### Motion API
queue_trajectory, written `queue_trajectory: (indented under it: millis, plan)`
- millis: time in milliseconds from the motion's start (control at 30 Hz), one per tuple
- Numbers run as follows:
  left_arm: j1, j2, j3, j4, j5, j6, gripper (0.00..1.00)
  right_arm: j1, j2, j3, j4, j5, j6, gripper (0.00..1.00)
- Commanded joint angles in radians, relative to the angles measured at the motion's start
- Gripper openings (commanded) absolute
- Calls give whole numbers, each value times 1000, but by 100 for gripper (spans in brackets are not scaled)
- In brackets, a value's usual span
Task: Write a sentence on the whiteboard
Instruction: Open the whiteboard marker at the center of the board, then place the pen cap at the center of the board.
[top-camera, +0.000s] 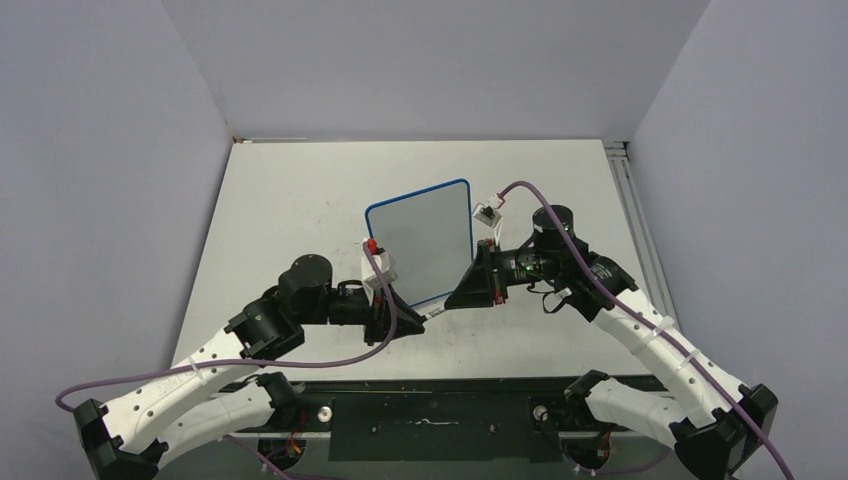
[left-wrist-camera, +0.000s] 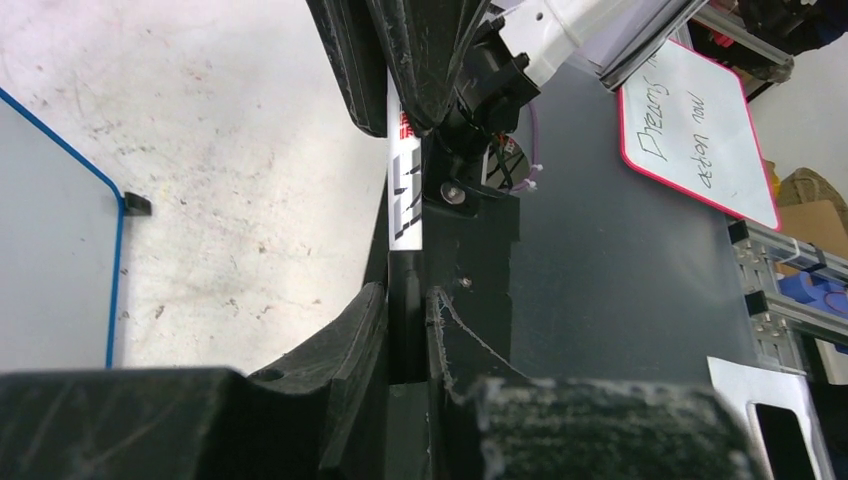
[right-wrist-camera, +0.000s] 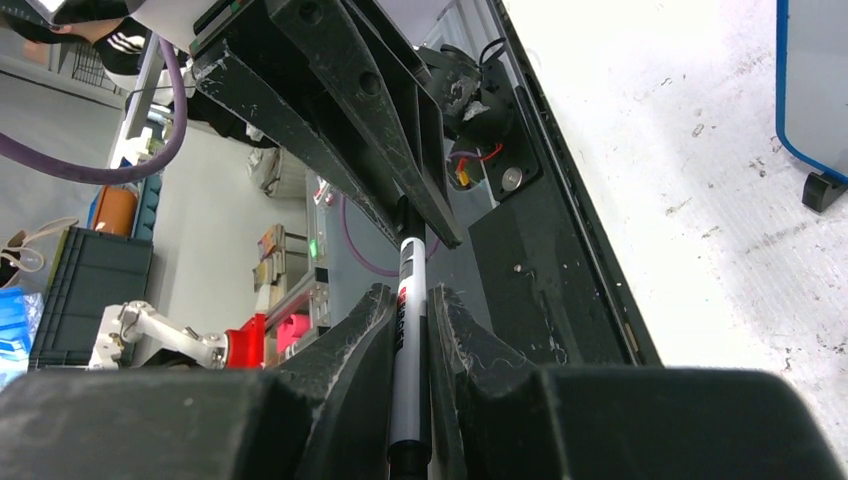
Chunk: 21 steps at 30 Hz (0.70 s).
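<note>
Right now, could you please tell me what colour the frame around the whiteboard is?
Blue; the whiteboard frame shows best in the top view.

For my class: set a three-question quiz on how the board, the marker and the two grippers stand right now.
1. True or false: the whiteboard already has writing on it.
2. Of the left gripper and the right gripper, which grips the marker? A: left only. B: right only. C: both.
3. What colour is the whiteboard's frame?

Key: 1 false, its face is blank. 2 C, each gripper is closed on one end of the marker. 3 blue.
</note>
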Motion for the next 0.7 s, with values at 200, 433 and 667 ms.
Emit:
queue_trajectory:
  millis: [200,433,667]
  plan:
    - [46,-56,-13,-135,61,87,0,-142,-8,126,-158,-69,-173,5]
    - [63,-69,-5,-178,71,108,0,-170,-3,140,-171,-77,-181,5]
    - [90,-114,-30,-215,-10,70,0,-184,4,191,-247,-35,-257,5]
